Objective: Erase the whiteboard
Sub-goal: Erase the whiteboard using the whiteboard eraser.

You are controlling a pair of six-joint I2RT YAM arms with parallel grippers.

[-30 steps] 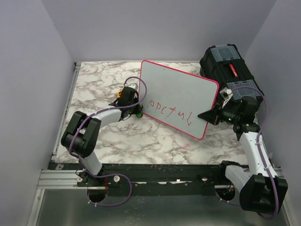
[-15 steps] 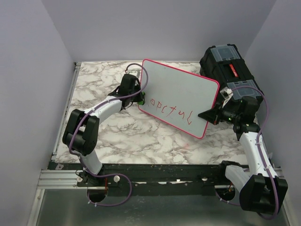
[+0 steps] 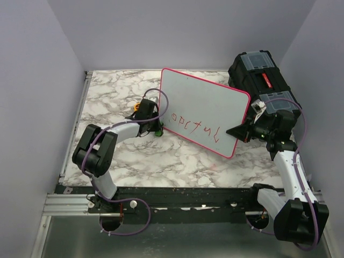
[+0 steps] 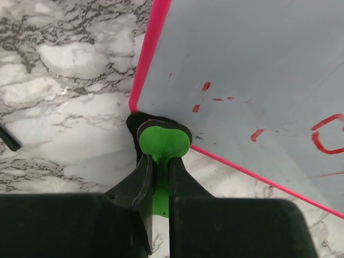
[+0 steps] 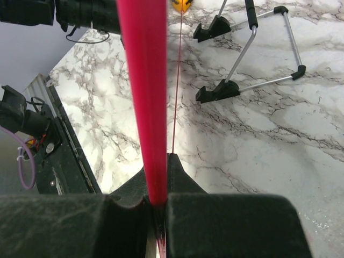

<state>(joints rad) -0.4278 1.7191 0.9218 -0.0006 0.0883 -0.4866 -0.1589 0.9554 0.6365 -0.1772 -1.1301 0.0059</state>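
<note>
The whiteboard (image 3: pixel 207 102), white with a pink-red rim, stands tilted across the middle of the table, with red lettering (image 3: pixel 193 127) along its lower edge. My left gripper (image 3: pixel 157 129) is shut on a green eraser (image 4: pixel 164 142) with a black pad. The eraser sits at the board's lower left corner (image 4: pixel 141 102), left of the red marks (image 4: pixel 207 86). My right gripper (image 3: pixel 236 131) is shut on the board's right rim. In the right wrist view that rim (image 5: pixel 144 80) runs edge-on between the jaws of the right gripper (image 5: pixel 157 201).
A black toolbox (image 3: pixel 258 72) stands at the back right, just behind my right arm. A wire stand with black feet (image 5: pixel 252 43) lies on the marble behind the board. A small orange object (image 3: pixel 137 106) sits by my left wrist. Purple walls enclose the table.
Half a second ago my left gripper was farther up the board's left edge. It has come back down to the lower left corner. The right arm and board have held still.
</note>
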